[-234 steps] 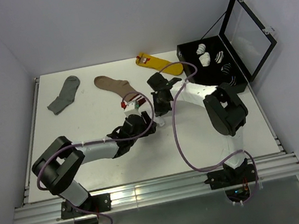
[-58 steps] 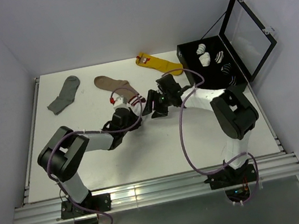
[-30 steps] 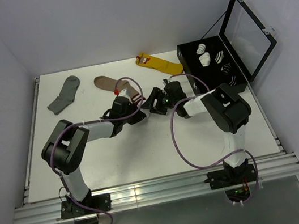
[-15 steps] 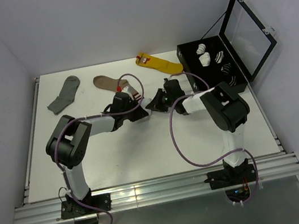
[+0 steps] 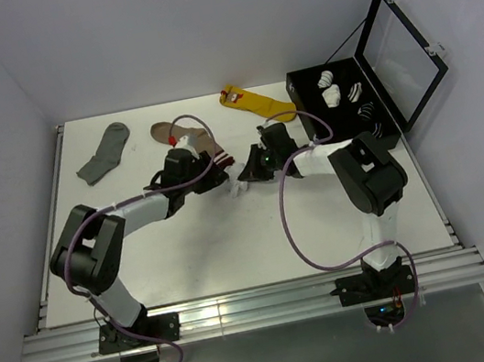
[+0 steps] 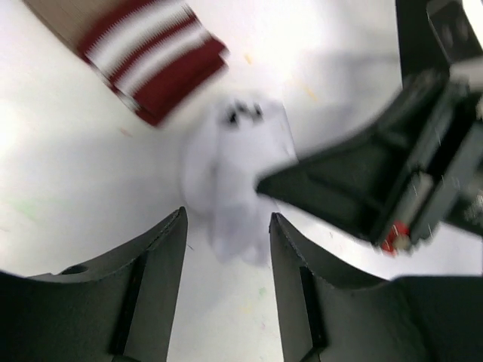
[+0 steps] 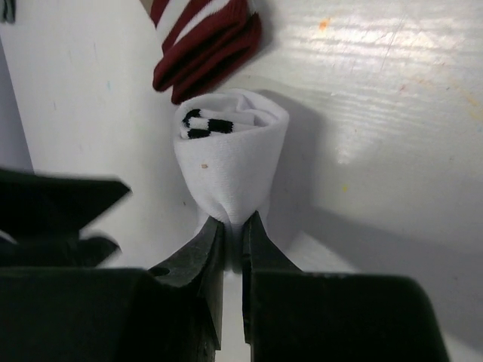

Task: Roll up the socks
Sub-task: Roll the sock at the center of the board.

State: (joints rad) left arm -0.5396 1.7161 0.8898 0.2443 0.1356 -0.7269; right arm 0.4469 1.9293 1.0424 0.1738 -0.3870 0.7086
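Right fingers point(image 7: 207, 253) pinch the tail of a rolled white fabric sock bundle point(image 7: 230, 162) pointing toward the maroon-striped brown sock cuff point(image 7: 207, 45); left fingers point(image 6: 162, 264) gape empty opposite.

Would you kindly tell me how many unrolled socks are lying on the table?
3: the grey sock far left, the brown sock in the middle, and the yellow sock near the back edge. None appears hidden.

White rolled socks point(image 7: 230, 162), black stripes at the top; my right gripper point(image 7: 232, 222) black; brown sock point(image 5: 162, 131), maroon-and-white striped cuff point(image 7: 204, 38).
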